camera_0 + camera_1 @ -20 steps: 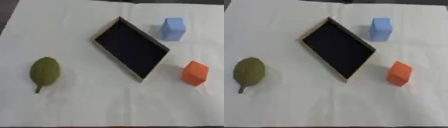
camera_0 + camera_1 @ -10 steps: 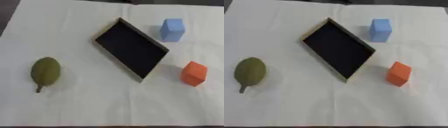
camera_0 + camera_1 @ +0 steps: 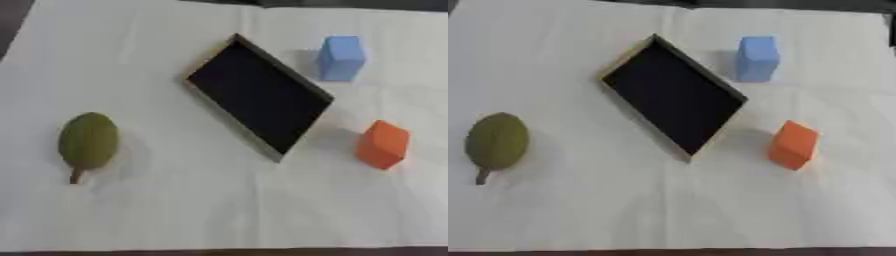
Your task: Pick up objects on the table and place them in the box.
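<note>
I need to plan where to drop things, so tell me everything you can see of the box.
The box is a shallow, open rectangular tray with a black inside and thin tan walls, perhaps wood or card. It lies flat on the white cloth, turned diagonally, and looks empty. Nothing touches it: the blue block and orange block sit apart on its right, the green fruit far to its left.

A white cloth (image 3: 219, 210) is covering nearly the whole table, lying flat with faint creases running across it — one fold line is showing near the far edge. A dark strip of table (image 3: 17, 25) is peeking out at the far left corner and along the near edge.
</note>
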### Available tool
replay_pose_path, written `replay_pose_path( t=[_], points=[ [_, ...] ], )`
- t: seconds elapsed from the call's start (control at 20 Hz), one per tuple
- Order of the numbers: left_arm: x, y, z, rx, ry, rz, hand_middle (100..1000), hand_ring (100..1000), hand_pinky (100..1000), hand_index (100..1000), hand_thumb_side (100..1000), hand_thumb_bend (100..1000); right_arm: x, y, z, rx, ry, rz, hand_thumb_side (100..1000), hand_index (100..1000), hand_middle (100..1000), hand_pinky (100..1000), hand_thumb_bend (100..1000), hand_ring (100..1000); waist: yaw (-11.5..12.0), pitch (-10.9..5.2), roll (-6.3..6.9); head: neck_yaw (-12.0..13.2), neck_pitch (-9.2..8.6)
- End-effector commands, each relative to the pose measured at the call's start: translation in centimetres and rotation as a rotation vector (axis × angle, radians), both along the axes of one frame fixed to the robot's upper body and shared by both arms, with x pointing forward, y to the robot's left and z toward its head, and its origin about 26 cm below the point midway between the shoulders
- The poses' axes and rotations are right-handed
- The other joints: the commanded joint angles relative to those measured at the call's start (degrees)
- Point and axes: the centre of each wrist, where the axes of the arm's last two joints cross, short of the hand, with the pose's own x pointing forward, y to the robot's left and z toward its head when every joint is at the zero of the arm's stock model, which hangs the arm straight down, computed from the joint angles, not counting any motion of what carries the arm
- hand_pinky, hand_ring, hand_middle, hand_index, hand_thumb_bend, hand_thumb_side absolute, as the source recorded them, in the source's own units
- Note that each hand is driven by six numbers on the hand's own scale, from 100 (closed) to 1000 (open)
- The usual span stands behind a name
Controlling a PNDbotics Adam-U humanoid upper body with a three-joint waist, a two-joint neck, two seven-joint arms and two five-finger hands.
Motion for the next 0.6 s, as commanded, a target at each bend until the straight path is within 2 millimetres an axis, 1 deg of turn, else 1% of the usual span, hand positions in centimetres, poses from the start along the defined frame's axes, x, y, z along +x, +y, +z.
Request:
replay_pose_path(
  t=[0.05,0.25,0.6],
  points=[
    [-0.49,0.34,1.14,0.051,-0.016,0.011,661,759,928,850,605,100,-0.44,0.21,1.21,-0.143,0.027,-0.038,616,840,767,863,100,838,-0.09,-1.44,0.0,0.21,0.27],
    [-0.51,0.35,1.1,0.052,-0.011,0.007,661,759,929,849,605,100,-0.43,0.37,1.18,-0.24,0.076,-0.047,628,857,782,867,100,848,-0.05,-1.36,-0.14,0.12,0.26],
    [-0.46,0.28,1.12,0.056,-0.007,-0.004,662,760,930,849,605,100,-0.34,0.71,0.92,-0.34,0.155,-0.031,694,869,797,873,100,862,0.2,-1.37,-0.41,-0.22,0.36]
  ],
)
